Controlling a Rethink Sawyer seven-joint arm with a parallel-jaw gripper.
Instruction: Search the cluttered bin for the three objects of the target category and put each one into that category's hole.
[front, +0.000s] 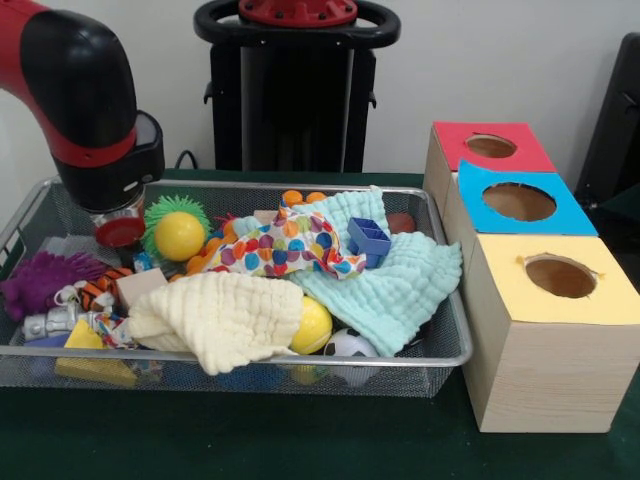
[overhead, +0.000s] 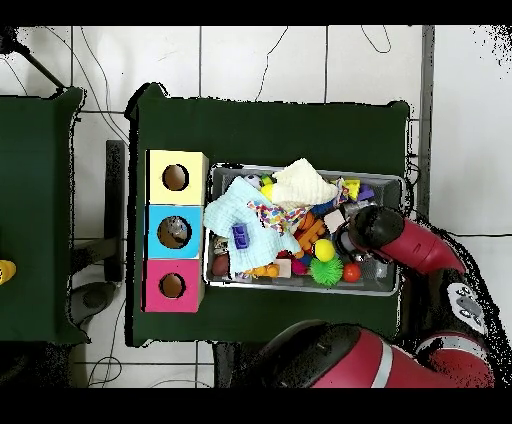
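Note:
The wire mesh bin (front: 452, 355) stands on the green table, full of toys and cloths; it also shows in the overhead view (overhead: 300, 290). No clear water bottle with a blue label can be made out in either view. My red and black arm (front: 85, 110) comes down over the bin's left end. Its tip, the gripper (front: 120, 228), sits low beside a yellow ball and a green spiky ball. In the overhead view the arm (overhead: 378, 228) covers the bin's right end. The gripper is open.
Three wooden boxes with round holes stand right of the bin: red-topped (front: 455, 140), blue-topped (front: 475, 185), yellow-topped (front: 500, 265). In the bin lie a pale yellow cloth (front: 215, 320), a mint cloth (front: 400, 280), a dotted cloth (front: 290, 245), a blue frame (front: 368, 238) and a purple fluffy toy (front: 40, 280).

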